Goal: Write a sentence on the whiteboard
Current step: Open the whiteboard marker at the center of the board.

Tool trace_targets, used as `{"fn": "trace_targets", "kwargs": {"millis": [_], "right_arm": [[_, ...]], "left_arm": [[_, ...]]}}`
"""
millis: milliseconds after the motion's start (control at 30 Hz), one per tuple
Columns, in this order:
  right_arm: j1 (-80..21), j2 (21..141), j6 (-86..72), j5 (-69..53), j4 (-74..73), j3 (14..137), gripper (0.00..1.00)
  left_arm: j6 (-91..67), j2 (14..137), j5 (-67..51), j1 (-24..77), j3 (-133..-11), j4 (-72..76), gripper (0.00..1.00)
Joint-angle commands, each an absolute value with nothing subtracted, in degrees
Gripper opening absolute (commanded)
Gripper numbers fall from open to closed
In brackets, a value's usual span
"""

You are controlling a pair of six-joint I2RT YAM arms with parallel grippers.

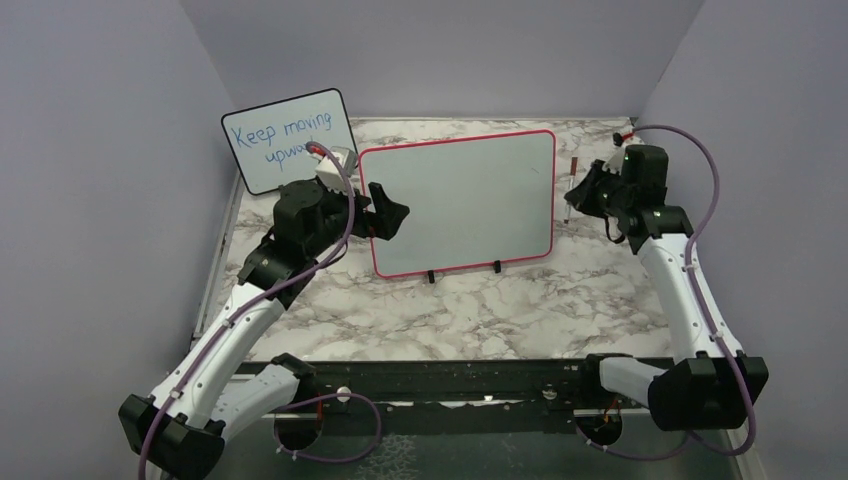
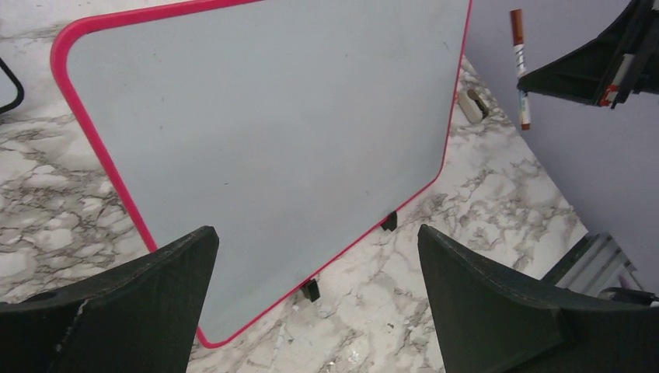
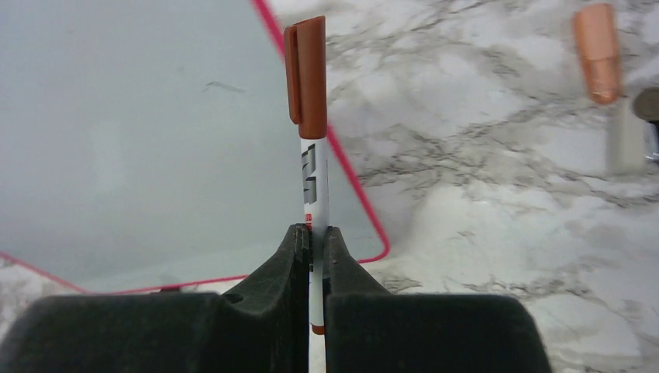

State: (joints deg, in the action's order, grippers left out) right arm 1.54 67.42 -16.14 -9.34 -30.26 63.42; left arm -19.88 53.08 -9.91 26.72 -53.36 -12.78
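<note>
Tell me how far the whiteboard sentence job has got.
Done: the right gripper is shut on a marker, held beside the right edge of the whiteboard. In hand: nothing is being written. The marker's brown cap is still on, and the left gripper hangs open facing the board. Left: uncapping and the whole sentence, since the board is blank.

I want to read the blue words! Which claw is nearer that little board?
Left. The left claw is close in front of the little board; the right claw is past the pink whiteboard.
</note>
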Motion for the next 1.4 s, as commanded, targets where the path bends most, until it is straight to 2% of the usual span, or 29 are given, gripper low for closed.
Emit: {"fn": "trace_targets", "kwargs": {"millis": [0, 300, 567, 700, 967, 1367], "right_arm": [[-6.00, 66.67, -16.59, -13.24, -33.06, 65.37, 0.01], [-25.73, 67.53, -14.22, -12.85, -29.28, 66.07, 0.01], [-37.89, 71.27, -9.57, -9.23, -26.07, 67.63, 0.01], [-42.90, 72.92, -6.54, -6.21, -24.63, 68.84, 0.01], [-51.74, 75.02, -1.23, 2.90, -22.49, 70.17, 0.02], [-57.06, 77.77, 2.10, 10.53, -19.14, 69.81, 0.01]], "left_arm": [[-24.61, 54.25, -14.11, 26.54, -56.68, -12.13, 0.98], [-32.46, 55.54, -14.19, 26.54, -56.59, -13.27, 0.96], [-39.33, 57.92, -16.74, 26.54, -54.37, -10.08, 0.91], [-42.96, 58.95, -17.61, 26.54, -52.63, -7.11, 0.83], [-48.56, 60.63, -19.43, 26.54, -50.27, -2.40, 0.74], [-56.30, 60.20, -20.18, 26.63, -44.52, 4.32, 0.46]]}}
